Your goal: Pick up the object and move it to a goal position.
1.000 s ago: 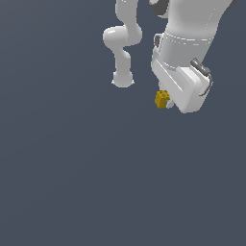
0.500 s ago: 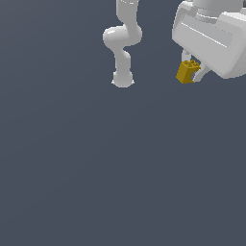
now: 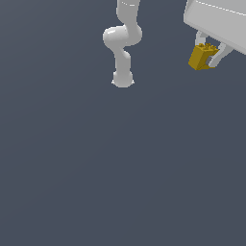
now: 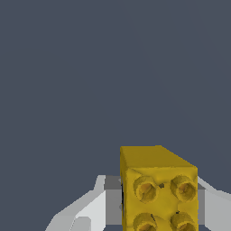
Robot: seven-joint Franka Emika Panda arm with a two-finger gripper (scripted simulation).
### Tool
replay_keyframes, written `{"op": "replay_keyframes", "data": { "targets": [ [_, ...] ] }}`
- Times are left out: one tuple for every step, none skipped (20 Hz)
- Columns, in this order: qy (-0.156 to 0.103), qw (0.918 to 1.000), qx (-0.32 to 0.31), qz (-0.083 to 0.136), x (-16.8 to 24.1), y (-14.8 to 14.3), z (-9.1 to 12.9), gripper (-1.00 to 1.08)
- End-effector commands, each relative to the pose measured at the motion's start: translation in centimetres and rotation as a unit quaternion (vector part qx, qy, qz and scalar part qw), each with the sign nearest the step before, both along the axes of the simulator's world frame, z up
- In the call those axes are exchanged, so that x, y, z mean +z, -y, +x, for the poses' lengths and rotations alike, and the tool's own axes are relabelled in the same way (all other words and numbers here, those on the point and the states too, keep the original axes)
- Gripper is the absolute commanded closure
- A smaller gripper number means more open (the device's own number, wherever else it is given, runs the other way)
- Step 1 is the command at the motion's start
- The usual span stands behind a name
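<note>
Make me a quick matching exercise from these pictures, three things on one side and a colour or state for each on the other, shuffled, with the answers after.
Things:
1. brick
2. gripper
3. floor

Descriptions:
A. plain dark grey-blue
B. mustard yellow with studs
C. white, shut on a small block

Pairs: 1-B, 2-C, 3-A
</note>
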State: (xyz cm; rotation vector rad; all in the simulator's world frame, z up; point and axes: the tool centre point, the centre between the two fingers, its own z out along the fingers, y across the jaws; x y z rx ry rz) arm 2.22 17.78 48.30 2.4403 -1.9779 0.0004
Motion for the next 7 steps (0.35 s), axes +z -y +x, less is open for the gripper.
{"op": "replay_keyframes", "data": {
  "targets": [
    [0.000,1.0000,0.000,0.000,0.44,-0.20,0.02,1.08],
    [0.000,1.0000,0.000,0.000,0.54,-0.25,0.04,1.08],
    [0.000,1.0000,0.000,0.000,0.61,-0.29,0.05,1.08],
    [0.000,1.0000,0.000,0.000,0.66,-0.31,0.06,1.08],
    [0.000,1.0000,0.000,0.000,0.69,-0.33,0.07,1.08],
    [0.000,1.0000,0.000,0.000,0.70,-0.34,0.08,1.08],
    [0.000,1.0000,0.000,0.000,0.70,-0.34,0.08,1.08]
  ]
}}
